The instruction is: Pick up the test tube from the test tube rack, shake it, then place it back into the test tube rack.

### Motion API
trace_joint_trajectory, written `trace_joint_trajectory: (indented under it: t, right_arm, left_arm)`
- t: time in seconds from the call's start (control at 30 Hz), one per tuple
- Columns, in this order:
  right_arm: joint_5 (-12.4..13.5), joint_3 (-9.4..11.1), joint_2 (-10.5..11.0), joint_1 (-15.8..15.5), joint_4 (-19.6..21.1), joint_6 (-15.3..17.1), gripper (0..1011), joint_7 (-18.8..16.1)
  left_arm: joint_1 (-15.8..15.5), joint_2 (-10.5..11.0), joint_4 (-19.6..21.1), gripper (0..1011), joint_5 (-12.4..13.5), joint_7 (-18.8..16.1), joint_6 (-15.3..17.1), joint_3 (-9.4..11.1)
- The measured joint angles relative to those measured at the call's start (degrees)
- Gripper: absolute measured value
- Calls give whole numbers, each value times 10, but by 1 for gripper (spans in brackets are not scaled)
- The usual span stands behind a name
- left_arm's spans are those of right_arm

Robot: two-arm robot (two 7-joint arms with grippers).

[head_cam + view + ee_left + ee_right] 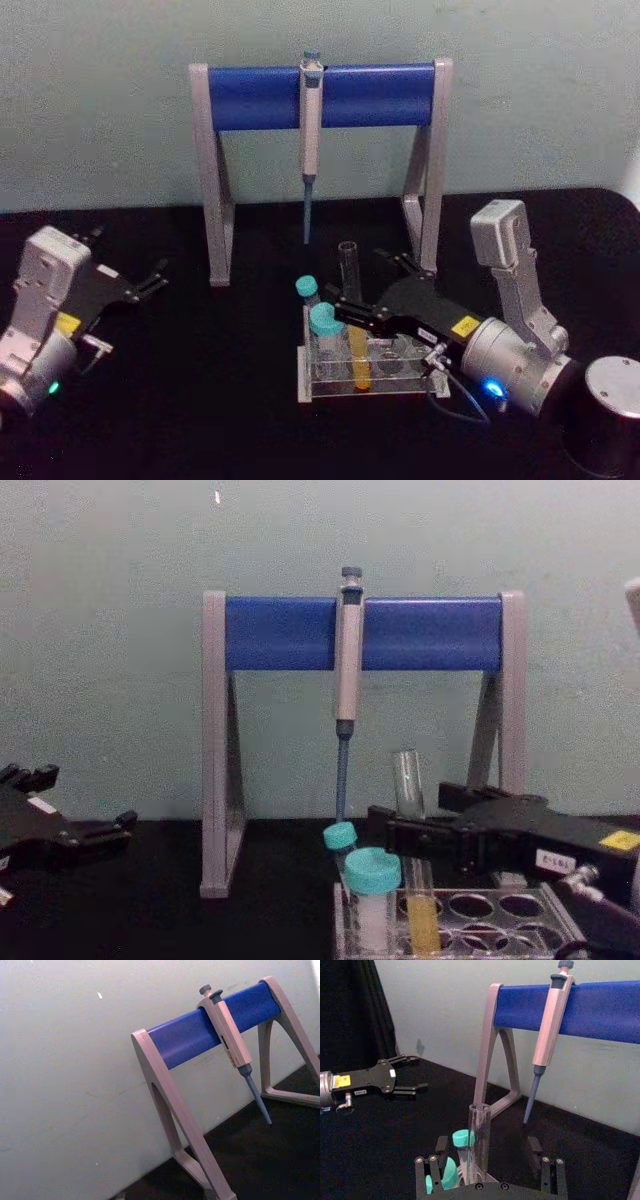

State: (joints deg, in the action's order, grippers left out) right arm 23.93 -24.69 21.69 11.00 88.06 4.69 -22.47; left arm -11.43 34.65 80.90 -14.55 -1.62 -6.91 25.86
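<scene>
Right gripper (360,281) spread wide, straddling tube (349,270) above rack (410,388), not clamped. Tube upright in rack, near front edge of tabletop (230,420), right of centre. Left gripper (158,277) parked by left edge, likewise spread. Thin glass, light, slick, breakable, uncapped: take mid-height above rack, squeeze gently, keep upright. Chest view gives yellow liquid (423,925) low in tube; right wrist view gives bare rim, clearance either side.

Black table (220,390) carries test tube rack (382,391) and stand (250,97).

Upright tube (360,368) in clear rack (400,389)
</scene>
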Motion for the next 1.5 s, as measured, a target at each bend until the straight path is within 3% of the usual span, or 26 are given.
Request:
trace_joint_trajectory:
  t: [0.4, 1.1, 1.5]
  right_arm:
    - [-2, -8, -9, 13, -11, 19, 1000, -4]
    - [-6, -10, -10, 14, -13, 21, 996, -3]
    - [-5, -9, -10, 14, -12, 21, 717, -3]
  left_arm:
    - [0, 0, 0, 1001, 0, 0, 0, 0]
    - [0, 0, 0, 1001, 0, 0, 0, 0]
    - [0, 0, 0, 1001, 0, 0, 0, 0]
